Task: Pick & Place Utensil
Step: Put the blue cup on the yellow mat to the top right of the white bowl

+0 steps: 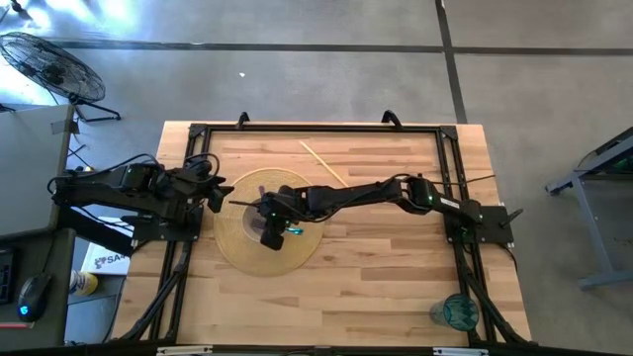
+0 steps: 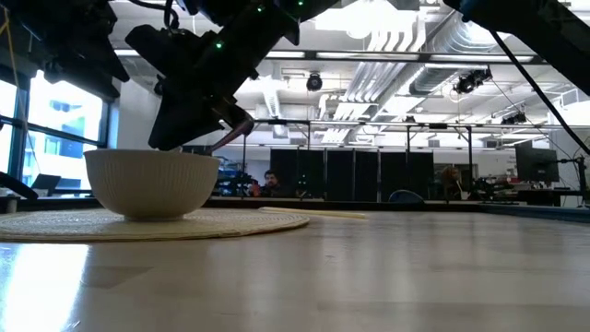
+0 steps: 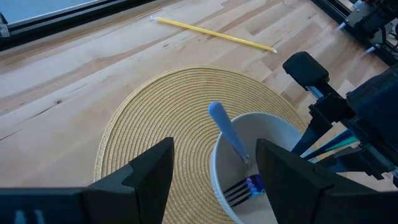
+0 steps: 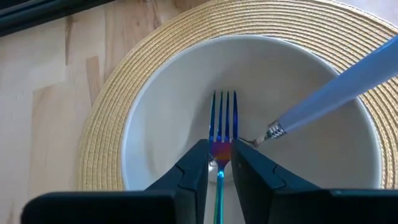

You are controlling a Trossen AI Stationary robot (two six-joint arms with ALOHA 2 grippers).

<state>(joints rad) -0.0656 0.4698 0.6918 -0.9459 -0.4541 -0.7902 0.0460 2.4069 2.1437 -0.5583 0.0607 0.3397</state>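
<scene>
A white bowl (image 4: 161, 124) stands on a round woven placemat (image 1: 237, 247) left of the table's middle. My right gripper (image 4: 219, 149) reaches down into the bowl, part open around an iridescent blue fork (image 4: 222, 115). A utensil with a light blue handle (image 4: 336, 93) stands in the bowl, its metal end on the bottom and its handle leaning on the rim. My left gripper (image 3: 214, 149) is open and hovers just left of the bowl, touching nothing. In the low view the right gripper (image 2: 198, 83) hangs over the bowl (image 2: 152, 184). My right gripper has the fork's neck (image 4: 219, 155), just behind the tines, between its two parted fingers. The fingers slant down from above, and the fork lies along them with its tines pointing ahead into the bowl. Whether the tines touch the bowl's bottom, I cannot tell.
A yellow chopstick (image 1: 322, 163) lies on the wood toward the far edge, beyond the placemat. A green glass (image 1: 455, 312) stands near the table's near right corner. The arms' black frame rails run along the table's sides. Bare wood spreads between the placemat and the right rail.
</scene>
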